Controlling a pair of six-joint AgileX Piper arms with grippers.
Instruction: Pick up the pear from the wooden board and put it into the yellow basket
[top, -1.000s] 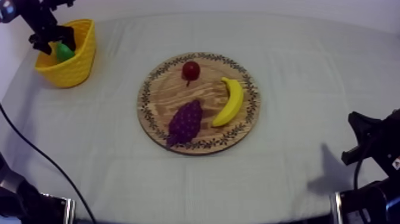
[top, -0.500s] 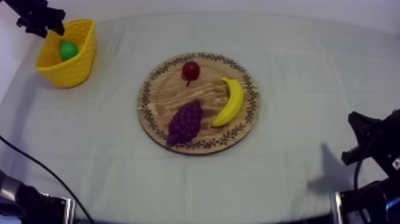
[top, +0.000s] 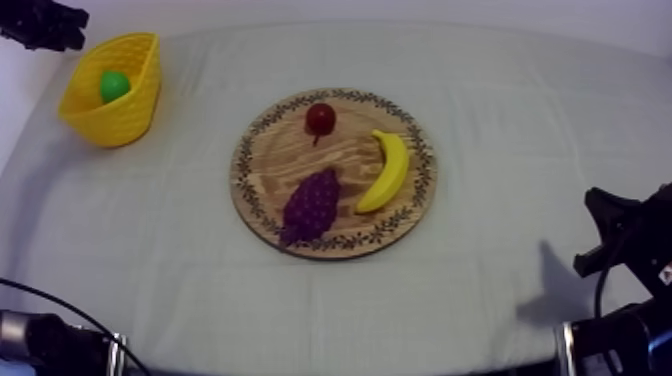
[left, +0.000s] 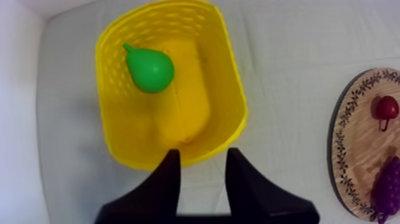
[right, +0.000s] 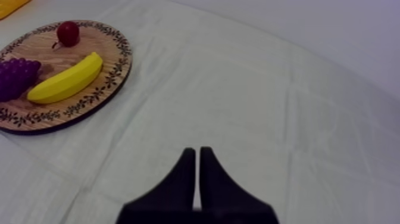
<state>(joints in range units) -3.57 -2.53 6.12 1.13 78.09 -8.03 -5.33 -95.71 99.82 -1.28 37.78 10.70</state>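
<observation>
Wooden board (top: 272, 150) is being shared by a small red fruit (top: 320, 118), a banana (top: 385, 172) and a bunch of grapes (top: 311, 205), well apart from the yellow basket (top: 132, 112) on the desk (top: 510, 120). The left end effector (left: 202, 156) is being held with fingers apart and empty just outside the basket's rim; the pear (left: 150, 70) is lying inside the basket. The fingers of the right end effector (right: 197, 152) are being held together.

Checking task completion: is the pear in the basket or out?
In. The pear lies inside the yellow basket, apart from the open left claw.
</observation>
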